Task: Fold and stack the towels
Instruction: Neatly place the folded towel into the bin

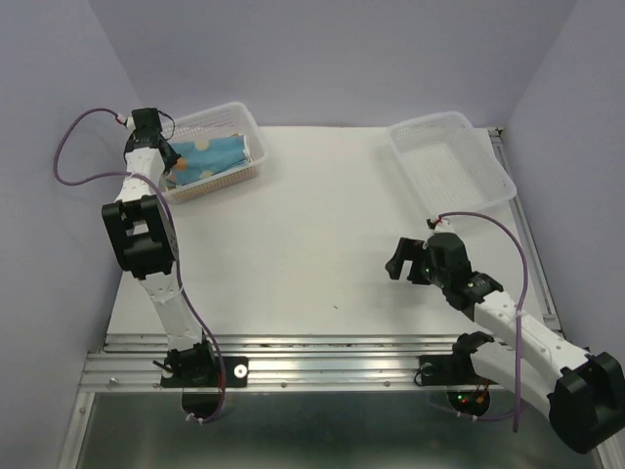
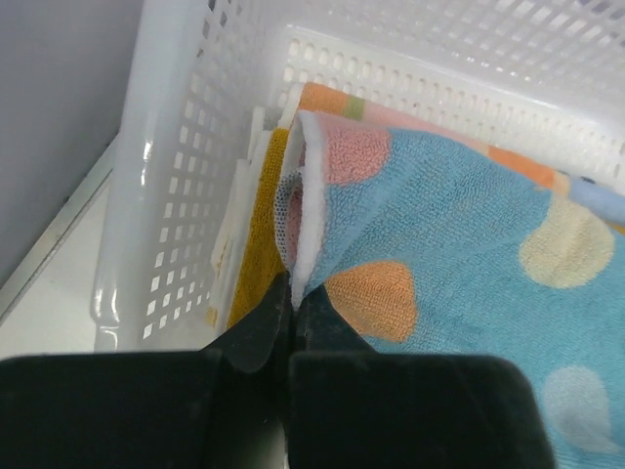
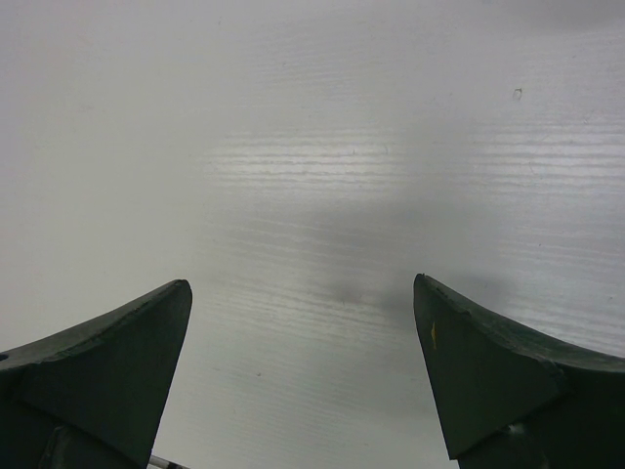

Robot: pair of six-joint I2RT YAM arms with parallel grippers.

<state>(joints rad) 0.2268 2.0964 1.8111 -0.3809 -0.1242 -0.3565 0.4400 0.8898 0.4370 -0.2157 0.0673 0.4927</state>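
Note:
The towels lie piled in the left basket (image 1: 227,119). On top is a light blue towel with orange dots (image 1: 210,151) (image 2: 469,215). A mustard towel (image 2: 259,234) and an orange-red towel (image 2: 332,98) show beneath it. My left gripper (image 1: 168,161) (image 2: 293,289) reaches into the basket's left end and is shut on the raised white-backed edge of the light blue towel. Over the bare table, right of centre, my right gripper (image 1: 395,262) (image 3: 303,293) stands open with nothing between its fingers.
A second white perforated basket (image 1: 488,191) stands at the back right with nothing in it. The left basket's wall (image 2: 166,195) is close beside my left fingers. Purple walls close in the left, back and right sides.

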